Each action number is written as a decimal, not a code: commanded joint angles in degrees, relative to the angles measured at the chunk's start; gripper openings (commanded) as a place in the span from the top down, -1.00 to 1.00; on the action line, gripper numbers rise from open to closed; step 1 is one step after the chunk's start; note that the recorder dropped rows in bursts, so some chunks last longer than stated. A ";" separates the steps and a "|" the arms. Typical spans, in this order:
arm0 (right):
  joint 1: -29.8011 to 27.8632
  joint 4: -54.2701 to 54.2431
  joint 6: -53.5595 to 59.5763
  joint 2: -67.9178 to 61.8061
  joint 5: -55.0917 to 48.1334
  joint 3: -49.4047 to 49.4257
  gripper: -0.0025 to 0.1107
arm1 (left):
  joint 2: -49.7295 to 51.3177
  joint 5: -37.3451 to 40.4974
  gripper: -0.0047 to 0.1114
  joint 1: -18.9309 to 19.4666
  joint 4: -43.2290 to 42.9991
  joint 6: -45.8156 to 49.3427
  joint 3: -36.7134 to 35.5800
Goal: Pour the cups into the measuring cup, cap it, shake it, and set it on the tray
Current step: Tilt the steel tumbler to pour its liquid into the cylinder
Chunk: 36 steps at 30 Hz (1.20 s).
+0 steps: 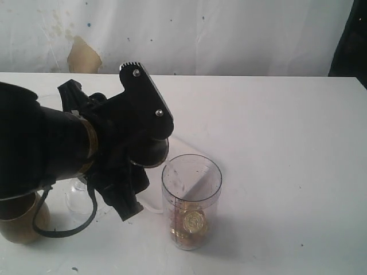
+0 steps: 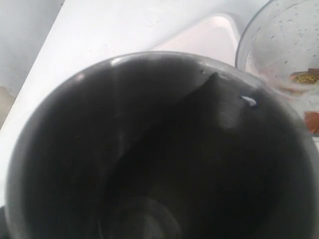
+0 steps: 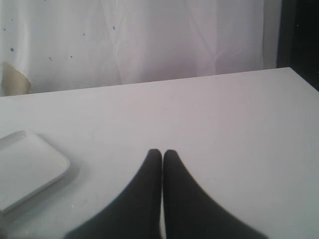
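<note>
Steel tumbler (image 2: 124, 149): qty 1, clamped in left pincer (image 1: 143, 150), tipped w/ mouth just beside rim of measuring cup (image 1: 191, 200); interior looks empty.
Measuring cup: qty 1, upright on tabletop (image 1: 287, 143), no cap on, gold pcs at bottom.
Brass cup (image 1: 20, 223): qty 1, on tabletop, partly hidden by left arm; contents can't tell.
Tray (image 3: 25, 169): qty 1, near measuring cup.
Right pincer (image 3: 162, 159): tips pressed together, holding nothing, above tabletop.
Cap: clear, on tabletop, partly hidden by left arm.
Status, est.: steel pour approx. done; brass pour unconfirmed; capping, shaking, tray placement outstanding.

Left end effector (image 1: 148, 150) tilted; right end effector (image 3: 162, 155) closed.
</note>
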<state>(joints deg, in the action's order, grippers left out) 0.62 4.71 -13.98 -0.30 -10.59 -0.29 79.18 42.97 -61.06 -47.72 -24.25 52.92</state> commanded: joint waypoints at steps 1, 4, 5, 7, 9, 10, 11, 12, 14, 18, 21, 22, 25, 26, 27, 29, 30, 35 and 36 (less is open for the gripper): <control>0.04 -0.01 0.16 0.30 0.31 0.29 0.96 | -0.41 0.14 0.92 -0.32 -2.20 -0.54 0.55; 0.04 -0.01 0.16 0.30 0.31 0.29 0.96 | -0.41 0.14 0.92 -0.32 -2.20 -0.54 0.55; 0.04 -0.01 0.16 0.30 0.31 0.29 0.96 | -0.41 0.14 0.92 -0.32 -2.20 -0.54 0.55; 0.04 -0.01 0.16 0.30 0.31 0.29 0.96 | -0.41 0.14 0.92 -0.32 -2.46 -0.54 0.55; 0.04 -0.01 0.16 0.30 0.31 0.29 0.96 | -0.41 0.14 0.92 -0.32 -2.90 -0.54 0.55; 0.04 -0.01 0.16 0.30 0.31 0.29 0.96 | -0.41 0.14 0.92 -0.32 -3.07 -0.54 0.68; 0.04 -0.01 0.16 0.30 0.31 0.29 0.96 | -0.41 0.28 0.92 -0.32 -3.07 -0.54 0.92; 0.04 -0.01 0.16 0.30 0.31 0.29 0.96 | -0.13 0.57 0.92 -0.32 -3.07 -0.54 1.26; 0.04 -0.01 0.16 0.30 0.31 0.29 0.96 | 0.48 1.92 0.92 -0.64 -3.07 -0.54 2.71; 0.04 -0.01 0.16 0.30 0.31 0.29 0.96 | 2.95 5.53 0.92 -3.11 -4.14 0.84 5.18; 0.04 -0.01 0.16 0.30 0.31 0.29 0.96 | 4.91 9.14 0.92 -4.40 -6.23 1.38 6.12; 0.04 -0.01 0.16 0.30 0.31 0.29 0.96 | 5.57 10.22 0.92 -4.87 -6.91 1.38 6.35; 0.04 -0.01 0.16 0.30 0.31 0.29 0.96 | 6.87 11.82 0.92 -5.54 -7.96 1.38 6.50; 0.04 -0.01 0.16 0.30 0.31 0.29 0.96 | 7.17 12.17 0.92 -5.94 -8.40 1.38 6.50; 0.04 -0.01 0.16 0.30 0.31 0.29 0.96 | 7.32 12.58 0.92 -6.19 -8.82 1.38 6.50; 0.04 -0.01 0.16 0.30 0.31 0.29 0.96 | 7.55 13.33 0.92 -7.03 -9.94 1.38 6.50; 0.04 -0.01 0.16 0.30 0.31 0.29 0.96 | 7.79 13.62 0.92 -7.18 -10.73 1.38 6.50; 0.04 -0.01 0.16 0.30 0.31 0.29 0.96 | 8.17 16.10 0.92 -8.82 -15.30 1.38 6.50; 0.04 -0.01 0.16 0.30 0.31 0.29 0.96 | 8.30 16.66 0.92 -9.04 -15.87 1.38 6.50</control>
<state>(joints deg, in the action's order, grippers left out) 0.62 4.71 -13.98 -0.30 -10.59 -0.29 87.58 57.52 -69.13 -58.57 -22.84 58.65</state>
